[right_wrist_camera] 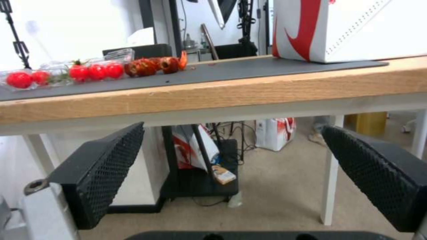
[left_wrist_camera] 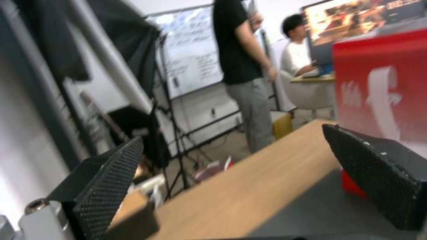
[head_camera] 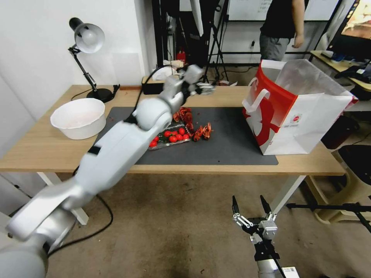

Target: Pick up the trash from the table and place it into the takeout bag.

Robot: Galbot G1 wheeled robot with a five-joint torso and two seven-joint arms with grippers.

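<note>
Behind our outstretched left arm, part of the clear tray of tomatoes (head_camera: 170, 138) is hidden. Our left gripper (head_camera: 204, 88) is blurred above the table (head_camera: 46, 148), jaws wide apart, empty. Crayfish shells (head_camera: 202, 132) lie on the dark mat (head_camera: 228, 143), near the takeout bag (head_camera: 290, 112). Our right gripper (head_camera: 250, 206) hangs below the table edge, open, empty. A white bowl (head_camera: 79, 117) and lamp (head_camera: 87, 42) stand left.

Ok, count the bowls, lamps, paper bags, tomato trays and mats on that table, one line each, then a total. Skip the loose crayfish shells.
White bowl: 1
Desk lamp: 1
Red-and-white takeout bag: 1
Clear tray of tomatoes: 1
Dark grey mat: 1
Total: 5
</note>
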